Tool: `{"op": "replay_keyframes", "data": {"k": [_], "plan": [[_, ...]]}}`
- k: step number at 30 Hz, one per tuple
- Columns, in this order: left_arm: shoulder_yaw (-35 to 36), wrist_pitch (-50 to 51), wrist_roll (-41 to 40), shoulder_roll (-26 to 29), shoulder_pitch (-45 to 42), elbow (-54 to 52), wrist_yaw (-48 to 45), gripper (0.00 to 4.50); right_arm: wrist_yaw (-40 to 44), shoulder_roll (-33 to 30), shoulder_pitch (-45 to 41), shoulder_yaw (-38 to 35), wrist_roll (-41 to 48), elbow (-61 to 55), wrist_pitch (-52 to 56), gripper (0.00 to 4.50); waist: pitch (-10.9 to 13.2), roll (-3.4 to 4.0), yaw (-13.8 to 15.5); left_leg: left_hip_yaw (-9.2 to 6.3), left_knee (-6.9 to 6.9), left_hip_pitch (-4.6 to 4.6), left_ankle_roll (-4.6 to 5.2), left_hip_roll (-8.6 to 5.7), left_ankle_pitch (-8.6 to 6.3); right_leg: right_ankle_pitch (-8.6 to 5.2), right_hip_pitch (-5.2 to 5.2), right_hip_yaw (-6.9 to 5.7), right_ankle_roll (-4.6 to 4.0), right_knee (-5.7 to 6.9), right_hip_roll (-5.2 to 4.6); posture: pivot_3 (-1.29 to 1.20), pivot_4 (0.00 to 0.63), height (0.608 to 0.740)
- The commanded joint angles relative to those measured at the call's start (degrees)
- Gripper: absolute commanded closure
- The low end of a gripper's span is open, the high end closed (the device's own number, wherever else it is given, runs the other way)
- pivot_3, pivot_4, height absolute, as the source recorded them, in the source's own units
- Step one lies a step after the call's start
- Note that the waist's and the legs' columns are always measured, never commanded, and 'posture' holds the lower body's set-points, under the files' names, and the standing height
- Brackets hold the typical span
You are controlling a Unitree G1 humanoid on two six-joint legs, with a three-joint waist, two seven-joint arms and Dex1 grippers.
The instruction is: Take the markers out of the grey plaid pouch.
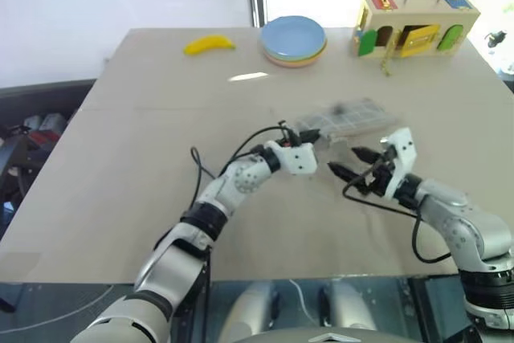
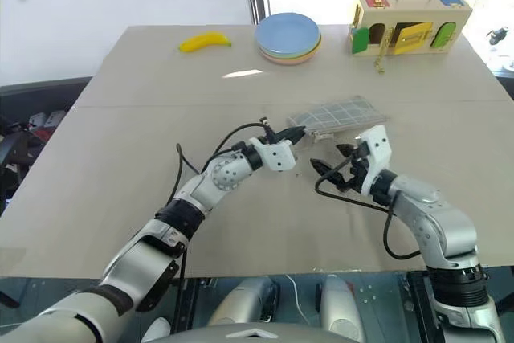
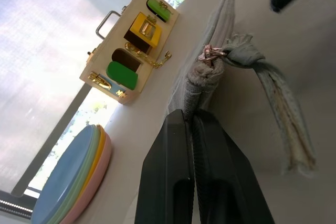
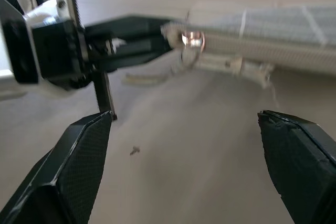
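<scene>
— Where is the pouch (image 2: 337,113)?
— Mid-surface (image 2: 120,142), lifted at one end: the left hand (image 2: 295,136) is clenched on its near corner, beside the zipper pull (image 3: 210,54).
— And the right hand (image 2: 333,160)?
— Released, fingers spread wide, hovering just beside the pouch's gripped end, touching nothing.
— Anything else out there?
— A banana (image 2: 204,40), stacked plates (image 2: 288,37) and a wooden latch box (image 2: 408,22) line the far edge.

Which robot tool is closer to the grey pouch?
Left. The left tool is shut on the end of the grey pouch. The right tool is open, just short of it.
</scene>
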Motion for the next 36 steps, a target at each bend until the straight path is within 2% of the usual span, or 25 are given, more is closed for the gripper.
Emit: {"op": "replay_keyframes", "data": {"k": [1, 7, 8, 10, 11, 16, 17, 18, 28, 36], "plan": [[1.1, 2.4, -1.1, -0.5, 0.9, -6.1, -0.9, 4.45, -2.3, 3.5, -4.1, -0.5, 3.3, 0.8, 3.9, 0.00, 0.0, 0.00, -0.1, 0.01, 0.00, 0.02, 0.00, 0.00, 0.00, 0.00, 0.00, 0.02, 0.00, 0.01, 0.00, 0.00, 0.150, 0.740], [1.1, 4.3, -0.9, -0.5, 2.6, -9.2, -1.9, 4.45, -6.6, 9.3, -9.1, -3.6, 7.8, 4.4, 9.6, 0.00, 0.0, 0.00, -0.1, 0.03, -0.01, 0.02, 0.00, -0.01, 0.00, 0.00, -0.01, 0.05, 0.00, -0.03, -0.01, 0.00, 0.150, 0.740], [1.1, 4.5, -0.9, -0.5, 2.8, -9.5, -2.0, 4.49, -7.1, 9.6, -9.6, -3.5, 7.2, 5.1, 9.4, 0.25, 0.0, 0.00, -0.1, 0.03, -0.02, 0.01, 0.00, -0.01, 0.00, 0.00, -0.01, 0.05, 0.00, -0.03, -0.01, 0.00, 0.150, 0.740], [1.0, 4.7, -0.8, -0.4, 3.0, -9.9, -2.1, 4.50, -7.3, 9.6, -10.0, -3.0, 6.1, 5.8, 8.7, 0.86, 0.0, 0.00, 0.0, 0.03, -0.01, 0.01, 0.00, -0.01, 0.00, 0.00, -0.01, 0.04, 0.00, -0.03, -0.01, 0.00, 0.150, 0.740], [1.0, 4.8, -0.8, -0.4, 3.1, -10.0, -2.1, 4.50, -7.0, 9.4, -9.8, -2.8, 5.8, 5.8, 8.4, 1.31, 0.0, 0.00, 0.0, 0.03, -0.01, 0.01, 0.00, -0.02, 0.00, 0.00, -0.02, 0.04, 0.00, -0.03, -0.01, 0.00, 0.150, 0.740], [1.1, 4.9, -0.7, 0.2, 3.6, -10.0, -2.2, 4.50, -6.4, 8.2, -8.5, -3.0, 5.6, 4.6, 7.8, 3.86, 0.0, 0.01, -0.2, 0.04, -0.02, 0.01, 0.00, -0.01, 0.00, 0.00, -0.02, 0.05, 0.00, -0.02, -0.01, 0.00, 0.150, 0.740], [1.1, 5.0, -0.7, 0.3, 3.7, -10.0, -2.2, 4.50, -6.5, 8.0, -8.3, -3.3, 5.8, 4.1, 7.9, 4.27, 0.0, 0.01, -0.2, 0.04, -0.02, 0.01, 0.00, -0.01, 0.00, 0.00, -0.02, 0.04, 0.00, -0.02, -0.01, 0.00, 0.150, 0.740], [1.1, 5.0, -0.6, 0.4, 3.8, -10.2, -2.3, 4.50, -6.8, 7.7, -8.0, -3.9, 6.3, 3.2, 8.2, 4.45, 0.0, 0.01, -0.3, 0.04, -0.02, 0.01, 0.00, -0.01, 0.00, 0.00, -0.02, 0.04, 0.00, -0.01, -0.01, 0.00, 0.150, 0.740], [1.4, 6.0, -0.8, 1.0, 5.6, -12.1, -2.7, 4.50, -9.0, 4.6, -7.5, -7.6, 7.4, -2.0, 8.5, 4.45, 0.0, 0.01, -0.8, 0.04, -0.01, 0.01, 0.00, 0.00, 0.00, 0.00, -0.01, 0.06, 0.00, 0.00, -0.01, 0.00, 0.150, 0.740], [3.2, 7.4, -2.4, 2.4, 7.4, -16.8, -3.9, 4.50, -10.4, 0.9, -9.5, -13.7, 5.0, 4.5, 4.4, 4.45, 0.0, 0.01, -1.2, 0.08, -0.01, 0.02, 0.00, -0.01, 0.00, 0.00, -0.01, 0.09, 0.00, 0.00, -0.02, 0.00, 0.150, 0.740]]}}
